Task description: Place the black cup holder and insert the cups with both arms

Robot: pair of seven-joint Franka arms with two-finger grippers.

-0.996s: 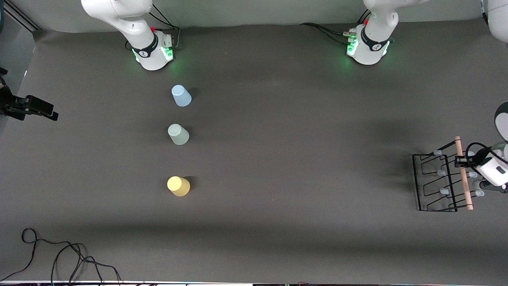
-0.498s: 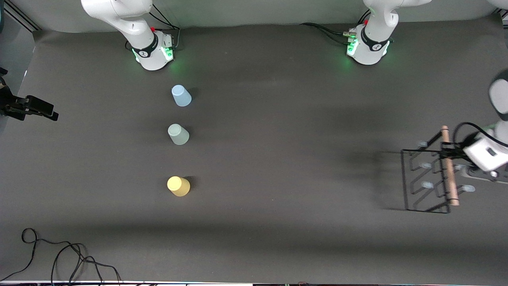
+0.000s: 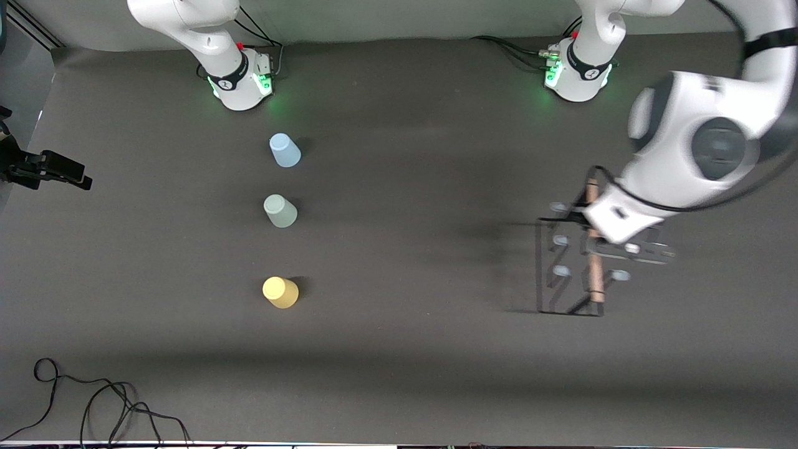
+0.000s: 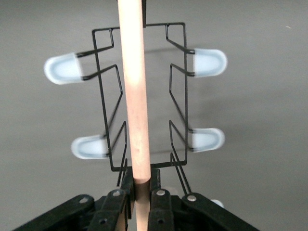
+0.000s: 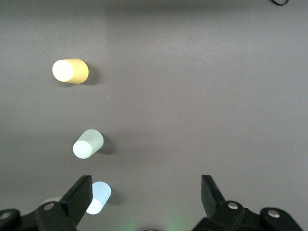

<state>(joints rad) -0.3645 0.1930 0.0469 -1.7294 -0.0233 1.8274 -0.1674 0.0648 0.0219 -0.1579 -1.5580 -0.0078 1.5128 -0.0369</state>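
Note:
The black cup holder (image 3: 548, 274) hangs just over the table toward the left arm's end, its wooden rod (image 3: 595, 274) on top. My left gripper (image 3: 592, 240) is shut on that rod (image 4: 134, 96); in the left wrist view the fingers (image 4: 159, 185) clamp the rod partway along, with the pale-tipped pegs (image 4: 209, 62) splayed to both sides. Three cups stand upside down in a row near the right arm's base: light blue (image 3: 284, 150), grey-green (image 3: 280, 210), yellow (image 3: 280, 292). My right gripper (image 5: 147, 190) waits open high over them, at the left edge of the front view.
A looped black cable (image 3: 93, 399) lies at the table's near corner on the right arm's end. My right gripper (image 3: 47, 167) juts in at that end's edge. The green-lit bases (image 3: 240, 81) (image 3: 576, 72) stand along the table's edge farthest from the front camera.
The left arm has carried the cup holder from the table's end toward the middle, and its elbow has swung into view. The cups have not moved.

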